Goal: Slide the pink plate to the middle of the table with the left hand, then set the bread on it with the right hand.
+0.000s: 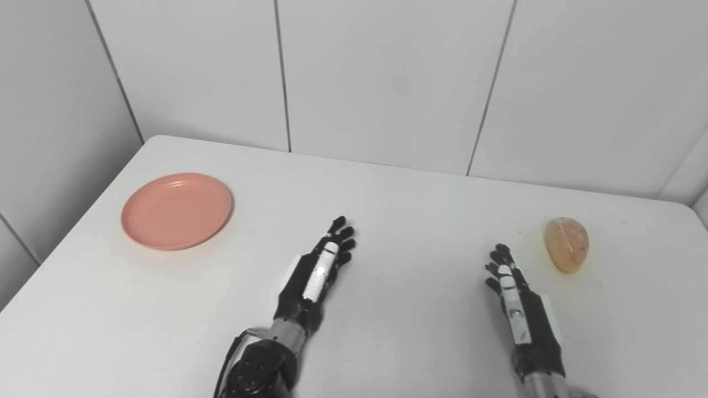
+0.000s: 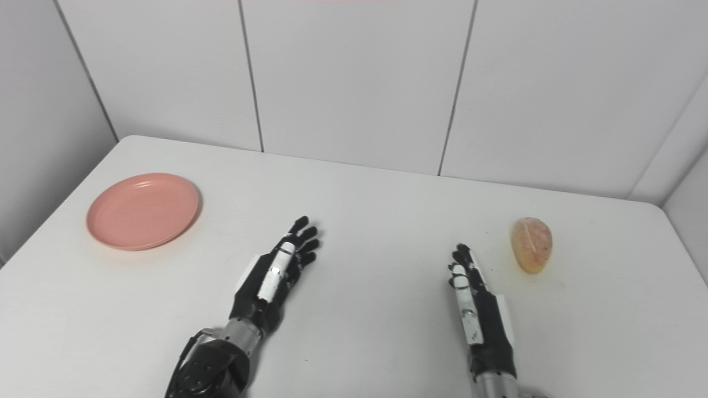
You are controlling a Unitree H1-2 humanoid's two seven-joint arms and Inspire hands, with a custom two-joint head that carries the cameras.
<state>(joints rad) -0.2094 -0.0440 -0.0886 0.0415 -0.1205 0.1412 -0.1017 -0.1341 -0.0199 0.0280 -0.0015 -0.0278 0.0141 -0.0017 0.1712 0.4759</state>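
Observation:
A round pink plate lies on the white table at the far left, with nothing on it. An oval golden bread roll rests on the table at the right. My left hand is open above the table's middle front, fingers stretched forward, well to the right of the plate. Over at the right front my right hand is open too, fingers straight, a short way left of the bread and apart from it.
White wall panels stand right behind the table's far edge and along its left side. The table's rounded corners show at the back left and back right.

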